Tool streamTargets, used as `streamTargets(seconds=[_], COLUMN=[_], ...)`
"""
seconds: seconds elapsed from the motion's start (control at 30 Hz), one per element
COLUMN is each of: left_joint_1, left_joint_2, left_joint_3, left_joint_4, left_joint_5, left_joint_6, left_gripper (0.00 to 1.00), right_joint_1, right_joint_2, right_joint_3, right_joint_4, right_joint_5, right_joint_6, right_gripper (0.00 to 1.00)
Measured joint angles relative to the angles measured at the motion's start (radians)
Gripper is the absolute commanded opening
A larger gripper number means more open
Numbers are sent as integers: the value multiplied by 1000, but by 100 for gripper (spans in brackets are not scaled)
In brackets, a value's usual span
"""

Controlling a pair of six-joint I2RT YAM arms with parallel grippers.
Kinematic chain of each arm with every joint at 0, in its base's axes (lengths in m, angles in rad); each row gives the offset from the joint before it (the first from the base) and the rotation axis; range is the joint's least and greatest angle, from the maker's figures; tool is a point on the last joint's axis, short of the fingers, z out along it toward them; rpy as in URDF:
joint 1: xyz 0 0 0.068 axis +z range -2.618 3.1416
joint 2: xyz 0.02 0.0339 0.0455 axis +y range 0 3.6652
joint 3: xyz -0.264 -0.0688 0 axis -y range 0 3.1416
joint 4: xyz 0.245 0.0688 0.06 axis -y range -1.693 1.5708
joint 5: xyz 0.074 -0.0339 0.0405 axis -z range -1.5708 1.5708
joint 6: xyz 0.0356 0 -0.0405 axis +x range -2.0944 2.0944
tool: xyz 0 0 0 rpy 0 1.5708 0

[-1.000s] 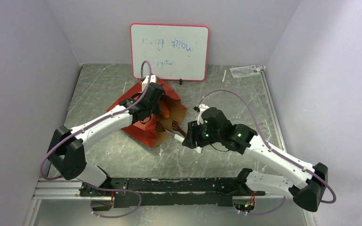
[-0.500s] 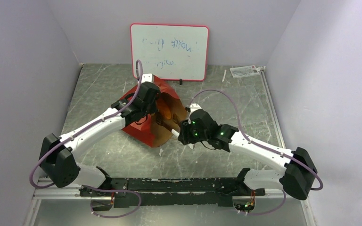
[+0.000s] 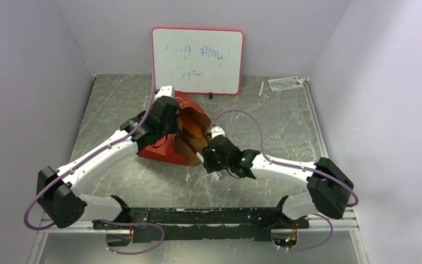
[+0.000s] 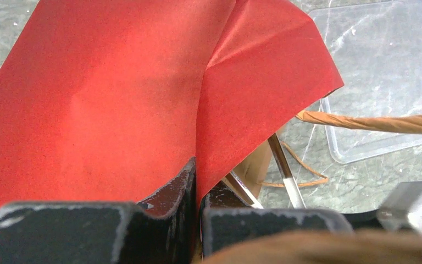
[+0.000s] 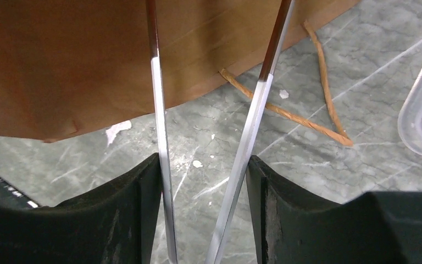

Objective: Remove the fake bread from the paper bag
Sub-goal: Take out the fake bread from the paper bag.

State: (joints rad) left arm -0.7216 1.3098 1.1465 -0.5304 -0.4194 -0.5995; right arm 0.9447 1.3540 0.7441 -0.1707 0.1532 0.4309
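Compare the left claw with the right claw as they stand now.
The left claw is pinched shut on a red fold of the paper bag; the right claw stands wider, gripping metal tongs. The left claw touches the bag itself; the right claw sits outside it, only its tongs reaching over the bag's brown paper. Both are black and work on the same bag.
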Motion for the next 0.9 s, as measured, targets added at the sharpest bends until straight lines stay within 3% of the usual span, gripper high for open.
streamTargets(seconds=[0.33,0.47,0.6,0.9], left_joint_1=[0,0,0,0], left_joint_2=[-45,-95,-123,-124], left_joint_3=[-37,-93,-116,-143], left_joint_4=[-18,-16,-19,-15], left_joint_5=[3,3,1,-2], left_joint_6=[0,-7,-11,-19], left_gripper=[9,9,9,9], right_joint_1=[79,90,95,115], right_joint_2=[163,182,192,197], right_joint_3=[3,16,34,41], right_joint_4=[31,23,5,-34], right_joint_5=[129,158,183,212], right_joint_6=[6,13,23,40], right_gripper=[58,47,18,10])
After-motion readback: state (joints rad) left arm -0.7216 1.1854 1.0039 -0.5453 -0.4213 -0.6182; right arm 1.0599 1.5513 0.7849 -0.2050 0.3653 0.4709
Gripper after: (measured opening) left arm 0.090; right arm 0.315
